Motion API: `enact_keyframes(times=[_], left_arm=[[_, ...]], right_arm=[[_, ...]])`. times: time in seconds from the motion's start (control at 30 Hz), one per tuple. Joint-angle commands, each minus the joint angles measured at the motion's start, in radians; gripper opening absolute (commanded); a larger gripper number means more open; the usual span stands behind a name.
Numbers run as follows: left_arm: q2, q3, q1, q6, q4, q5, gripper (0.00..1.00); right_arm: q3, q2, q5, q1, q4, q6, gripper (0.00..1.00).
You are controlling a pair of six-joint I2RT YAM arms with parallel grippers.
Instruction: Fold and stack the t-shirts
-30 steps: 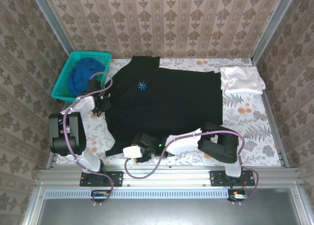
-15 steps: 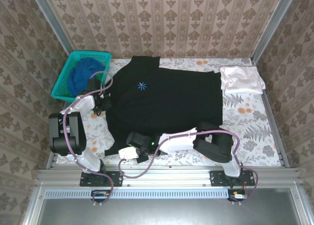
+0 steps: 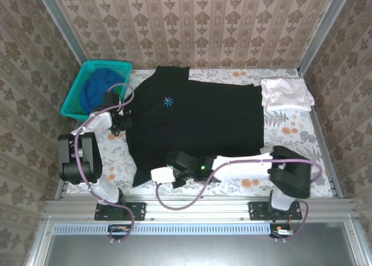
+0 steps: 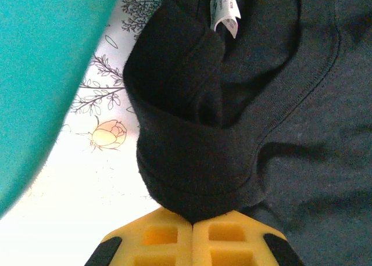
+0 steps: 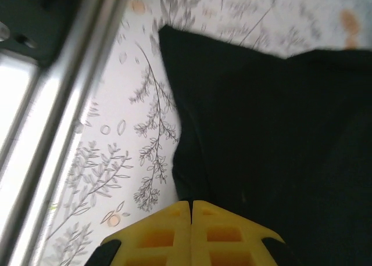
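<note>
Jaws of the left gripper [image 4: 192, 222] were pressed shut on a bunched fold of the black t-shirt [image 3: 197, 115], beside its white label [image 4: 225, 10]. Those of the right gripper [image 5: 191, 203] were closed on the shirt's near edge. The shirt lay spread across the middle of the floral tabletop [image 3: 290, 144]. A white-pink t-shirt [image 3: 285, 93] lay at the far right corner. A blue t-shirt [image 3: 96, 90] sat in the teal basket [image 3: 74, 86] at far left.
</note>
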Motion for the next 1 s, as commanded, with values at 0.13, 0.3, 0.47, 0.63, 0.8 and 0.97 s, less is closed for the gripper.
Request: enact_keyframes(times=[0.13,0.3,0.47,0.63,0.8,0.97], left_arm=[[0.023,0.042,0.004,0.043,-0.021,0.013,0.18],[-0.026,0.012,-0.021,0.041,-0.036,0.005,0.45],[-0.221,-0.069,-0.052,-0.011,-0.126,-0.078,0.64],[-0.536,-0.226,-0.192,-0.178,-0.262,-0.184,0.67],[-0.73,-0.353,-0.519,-0.396,-0.376,-0.252,0.67],[-0.673,-0.349,-0.868,-0.505,-0.432,-0.239,0.67]], right_arm=[[-0.144,-0.137,-0.108,-0.015,0.062,0.043,0.0],[-0.128,-0.064,-0.062,-0.037,0.061,0.084,0.39],[-0.124,-0.141,0.037,-0.043,0.02,0.197,0.48],[-0.239,-0.415,0.393,-0.134,-0.027,0.564,0.83],[-0.223,-0.555,0.404,-0.608,-0.628,1.266,0.84],[-0.337,-0.604,0.232,-0.883,-0.744,1.393,0.81]])
